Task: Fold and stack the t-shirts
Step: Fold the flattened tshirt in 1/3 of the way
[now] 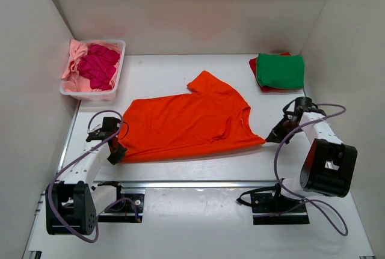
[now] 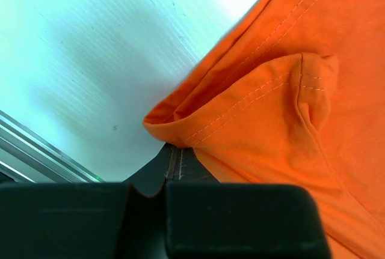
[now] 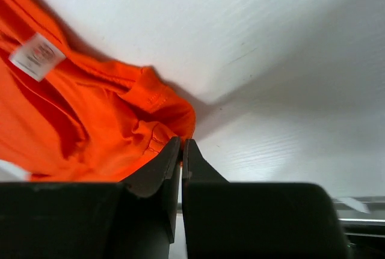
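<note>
The bright orange t-shirt lies spread across the middle of the table, one sleeve pointing to the back. My left gripper is shut on its near left hem corner. My right gripper is shut on its near right corner by the collar; the white neck label shows in the right wrist view. A folded green t-shirt lies on a red one at the back right. Magenta and light pink t-shirts fill the basket.
The white plastic basket stands at the back left corner. White walls close the table on the left, back and right. A metal rail runs along the near edge between the arm bases.
</note>
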Robot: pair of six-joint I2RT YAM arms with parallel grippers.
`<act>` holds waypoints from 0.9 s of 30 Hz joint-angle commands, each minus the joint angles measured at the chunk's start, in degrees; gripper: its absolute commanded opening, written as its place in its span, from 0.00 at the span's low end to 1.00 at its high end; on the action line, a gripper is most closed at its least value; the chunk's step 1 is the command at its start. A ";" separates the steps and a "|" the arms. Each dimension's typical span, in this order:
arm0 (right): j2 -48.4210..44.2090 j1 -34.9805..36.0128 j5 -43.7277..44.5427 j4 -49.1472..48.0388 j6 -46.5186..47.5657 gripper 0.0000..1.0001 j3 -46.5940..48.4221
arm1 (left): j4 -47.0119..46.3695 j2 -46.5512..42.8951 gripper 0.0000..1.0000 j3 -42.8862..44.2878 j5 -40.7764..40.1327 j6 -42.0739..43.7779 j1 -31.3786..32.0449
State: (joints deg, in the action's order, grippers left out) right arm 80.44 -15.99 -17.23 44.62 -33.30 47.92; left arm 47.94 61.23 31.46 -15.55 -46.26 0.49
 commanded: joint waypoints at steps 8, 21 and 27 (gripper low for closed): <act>0.95 11.59 9.85 12.50 15.01 0.00 0.86 | 0.40 -0.68 0.00 0.53 -2.64 -0.15 -2.07; 1.11 15.64 17.68 20.08 16.51 0.44 16.74 | -0.22 -1.64 0.46 16.15 -4.05 0.82 2.14; 13.13 17.74 3.44 5.67 17.83 0.42 26.15 | -5.13 2.56 0.46 21.97 -5.36 4.93 2.85</act>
State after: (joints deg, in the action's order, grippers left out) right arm 87.99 -0.30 -8.05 58.28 -16.58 70.76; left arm 46.06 61.14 51.03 -18.98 -44.58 3.14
